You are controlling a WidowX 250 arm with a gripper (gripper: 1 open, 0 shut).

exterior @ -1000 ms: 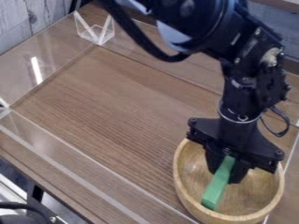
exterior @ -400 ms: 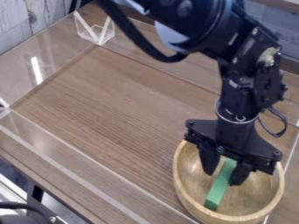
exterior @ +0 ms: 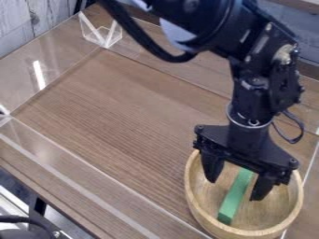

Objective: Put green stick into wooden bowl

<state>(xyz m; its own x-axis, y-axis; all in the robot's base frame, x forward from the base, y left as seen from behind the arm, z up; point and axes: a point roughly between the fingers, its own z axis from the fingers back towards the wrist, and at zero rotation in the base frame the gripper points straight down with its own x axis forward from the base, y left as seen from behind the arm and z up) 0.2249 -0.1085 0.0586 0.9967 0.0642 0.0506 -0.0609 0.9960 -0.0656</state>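
the pincer (exterior: 241, 179) points down over the wooden bowl (exterior: 197, 202), its two dark fingers parted to either side, with nothing gripped between them. just beneath the pincer, inside the bowl, lies the green stick (exterior: 233, 197). the stick's upper end sits in the gap below the fingers, and its lower end reaches out from under the pincer toward the near side of the bowl. the bowl spreads wider than the pincer, its tan rim showing to the left of the fingers, to the right of them and on the near side. the arm (exterior: 237, 28) comes in from above the pincer. the brown table (exterior: 118, 112) extends to the left of the pincer, and a small white wire-like object (exterior: 103, 32) stands well apart from it, toward the far left corner.
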